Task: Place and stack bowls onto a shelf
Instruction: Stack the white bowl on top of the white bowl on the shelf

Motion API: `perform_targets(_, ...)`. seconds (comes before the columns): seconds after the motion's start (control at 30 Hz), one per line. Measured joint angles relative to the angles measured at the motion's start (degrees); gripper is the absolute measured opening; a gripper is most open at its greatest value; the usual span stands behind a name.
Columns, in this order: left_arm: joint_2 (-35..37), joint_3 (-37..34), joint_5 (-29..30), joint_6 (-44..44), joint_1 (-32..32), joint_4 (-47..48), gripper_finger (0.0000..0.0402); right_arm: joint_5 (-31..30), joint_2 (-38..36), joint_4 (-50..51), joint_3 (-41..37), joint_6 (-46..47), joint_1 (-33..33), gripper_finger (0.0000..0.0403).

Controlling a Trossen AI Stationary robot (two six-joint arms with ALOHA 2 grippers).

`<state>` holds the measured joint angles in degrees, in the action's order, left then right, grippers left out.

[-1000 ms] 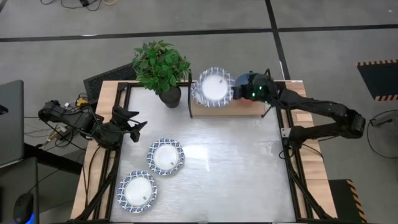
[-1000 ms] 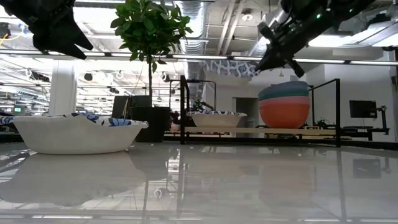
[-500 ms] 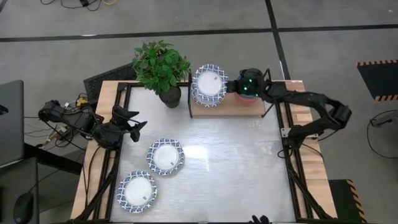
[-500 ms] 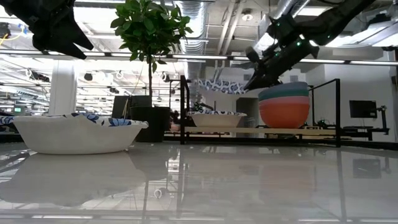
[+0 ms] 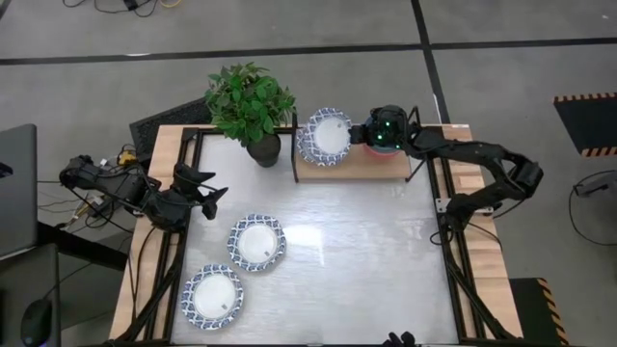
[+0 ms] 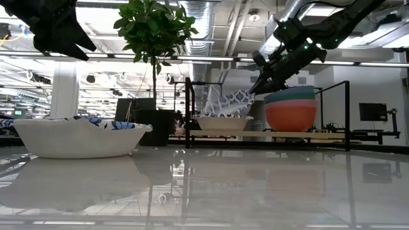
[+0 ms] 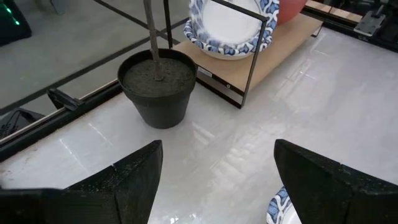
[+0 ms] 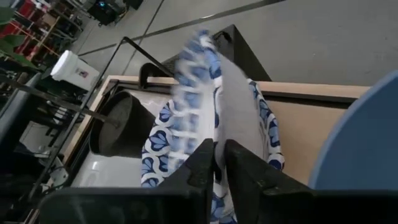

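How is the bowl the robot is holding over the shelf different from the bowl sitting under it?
The held bowl is tilted steeply, one rim pinched in the right gripper; the bowl beneath sits level on the shelf. The held bowl hangs with its low edge dipping toward the bowl beneath, which rests untouched by the gripper. Both are white with blue patterned rims.

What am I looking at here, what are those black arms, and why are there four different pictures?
It is a robot with two arms at a metal table, filmed from overhead, from table height, and from a camera on each wrist. The right gripper pinches the rim of a blue-patterned bowl, tilted over another patterned bowl on the wooden shelf. Beside them on the shelf is a stack of coloured bowls. The left gripper waits open at the table's left edge. Two more patterned bowls sit on the table, with a potted plant near the shelf.
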<state>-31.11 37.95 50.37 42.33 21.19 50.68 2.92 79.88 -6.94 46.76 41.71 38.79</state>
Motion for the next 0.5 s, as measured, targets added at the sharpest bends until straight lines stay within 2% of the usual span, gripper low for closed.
perform_targets(0.27, -0.02, 0.00, -0.02, -0.02, -0.01, 0.00, 0.0293, 0.22, 0.00, -0.69, 0.00, -0.26, -0.02, 0.0126)
perform_targets(0.43, -0.02, 0.00, -0.02, -0.02, 0.00, 0.00, 0.0293, 5.45, -0.04, -6.31, 0.15, -0.17, -0.06, 0.0165)
perform_targets(0.5, 0.00, 0.00, -0.02, -0.02, -0.02, 0.00, 0.0293, 6.16, -0.04, -5.13, 1.62, 0.28, -0.59, 0.0170)
